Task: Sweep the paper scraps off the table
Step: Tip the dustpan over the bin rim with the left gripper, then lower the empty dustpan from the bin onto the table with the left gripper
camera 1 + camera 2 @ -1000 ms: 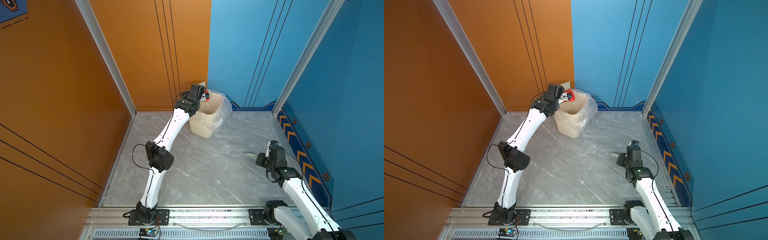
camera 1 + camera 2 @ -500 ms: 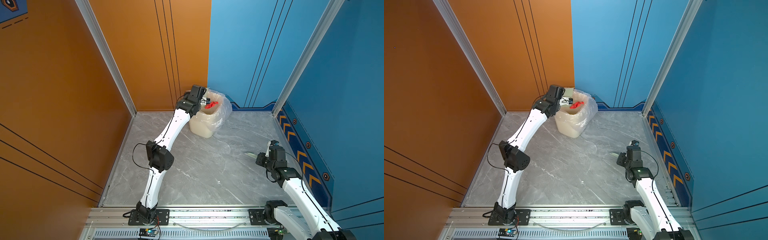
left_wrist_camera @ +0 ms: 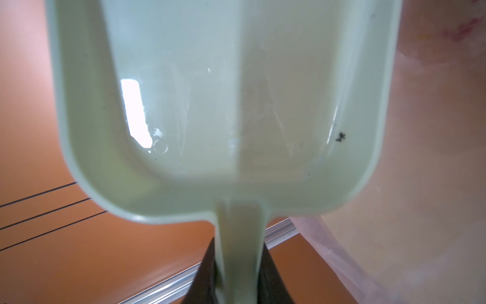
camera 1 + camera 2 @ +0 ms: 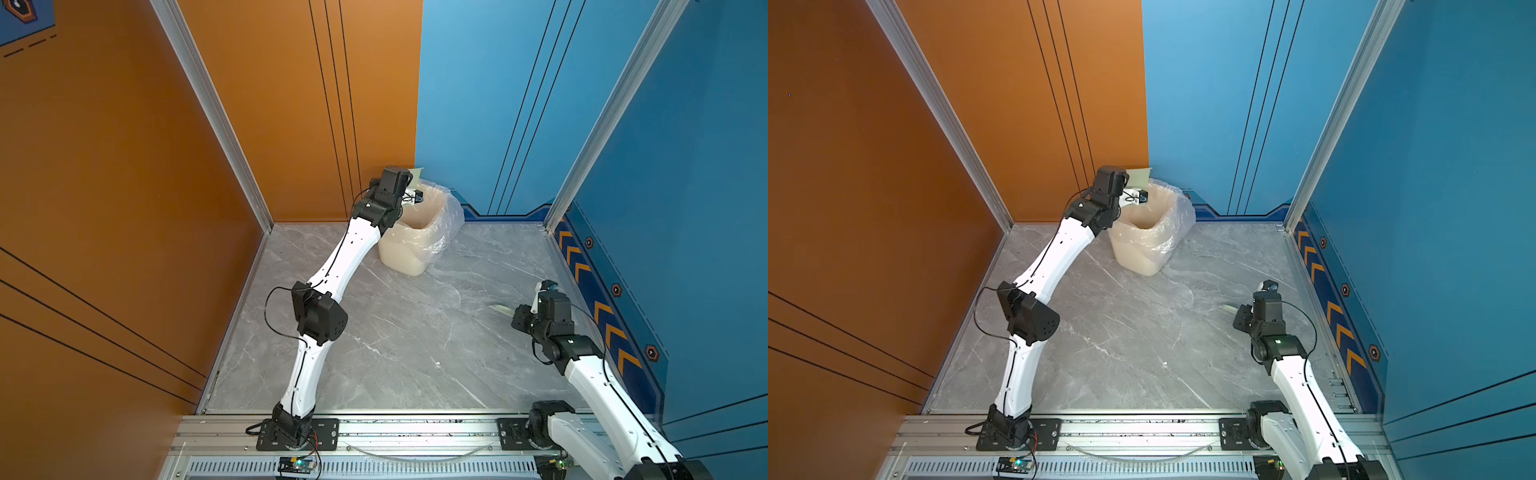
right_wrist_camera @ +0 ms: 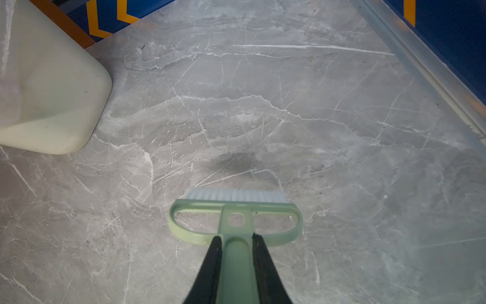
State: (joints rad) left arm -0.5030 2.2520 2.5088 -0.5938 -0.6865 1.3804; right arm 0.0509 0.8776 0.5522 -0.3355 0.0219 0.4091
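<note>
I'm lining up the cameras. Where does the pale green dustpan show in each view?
In a top view: dustpan, a pale sliver at the far rim of the cream bin.
In a top view: same place, slightly more showing.
Left wrist: fills most of the picture.
Right wrist: not in it.
Shared landmark: the bin, in all four.
</note>
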